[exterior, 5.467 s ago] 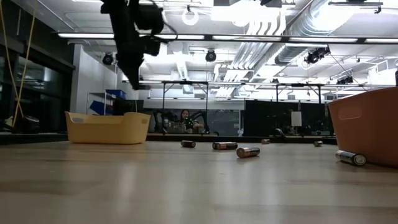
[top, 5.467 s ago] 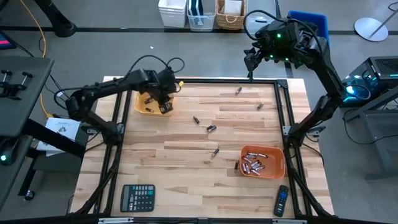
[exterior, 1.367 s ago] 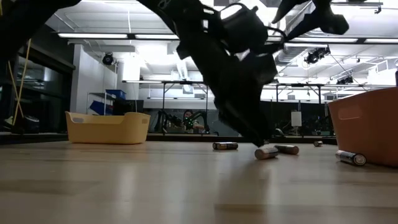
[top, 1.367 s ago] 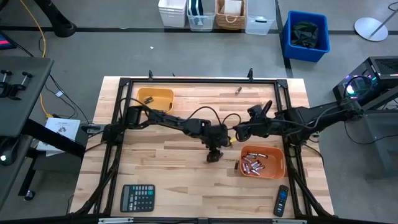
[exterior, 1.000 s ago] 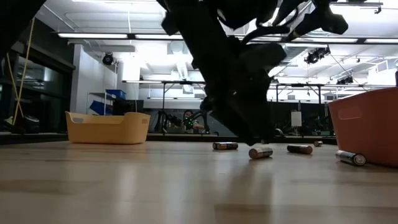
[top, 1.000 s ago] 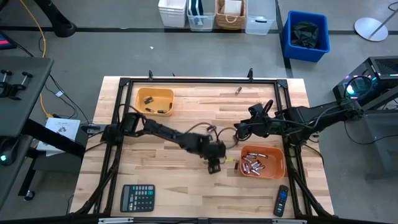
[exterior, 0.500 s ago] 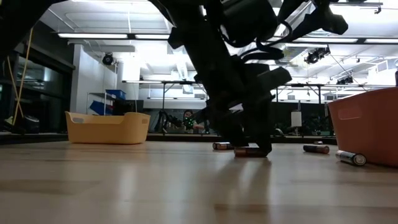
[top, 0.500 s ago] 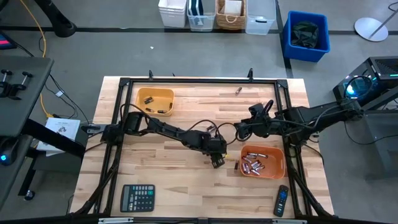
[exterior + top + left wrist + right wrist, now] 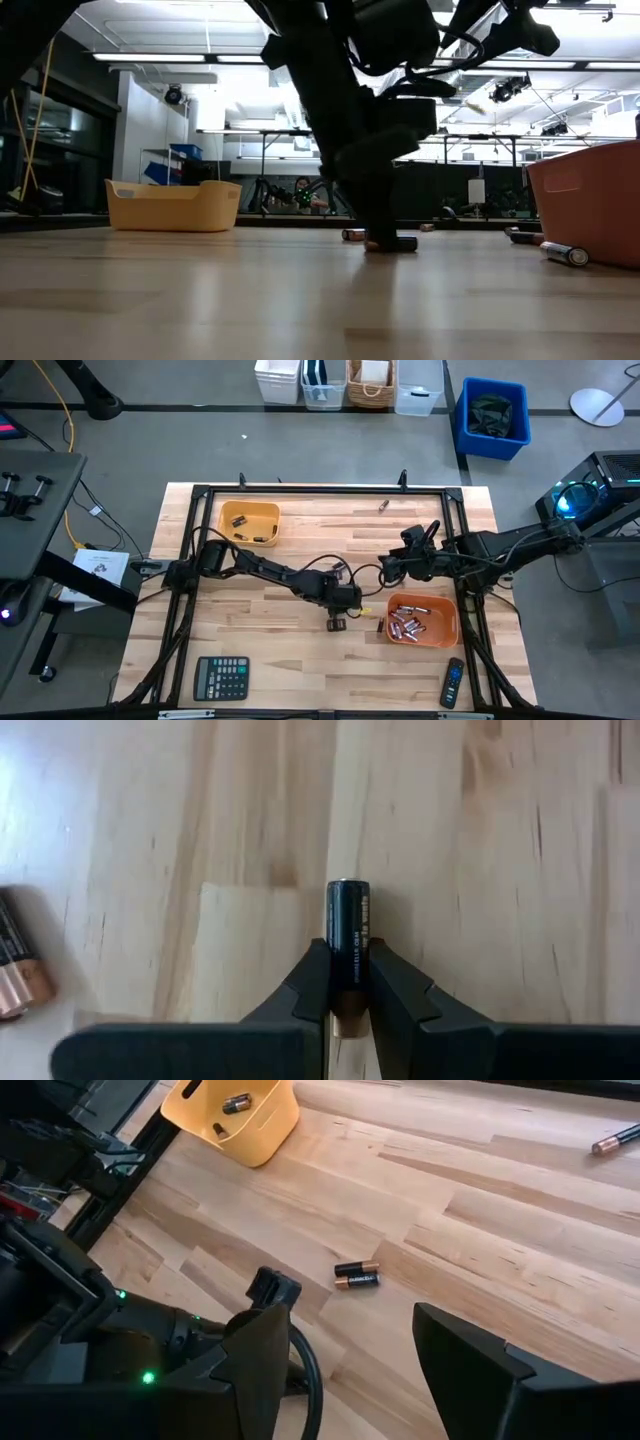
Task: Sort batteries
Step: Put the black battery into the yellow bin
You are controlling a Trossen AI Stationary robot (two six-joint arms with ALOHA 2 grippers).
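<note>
Now the left gripper [image 9: 336, 623] is clenching a dark battery [image 9: 348, 928] lying on the table [image 9: 280, 650], just left of the orange bin [image 9: 446, 622]. Meanwhile the right gripper [image 9: 381, 572] is hovering spread open, farther back.

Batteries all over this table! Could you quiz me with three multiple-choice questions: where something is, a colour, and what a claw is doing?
1. Where is the calculator?
A. table's near-left corner
B. inside a bin
C. beside the remote

2. What colour is the bin holding the most batteries?
A. yellow
B. orange
C. blue

3. What is the left gripper doing?
A. standing open
B. closed on a battery
C. holding the remote

Answers: 1 A, the high view shows it there. 2 B, the orange bin is fuller. 3 B, its fingers pinch the cell.
</note>
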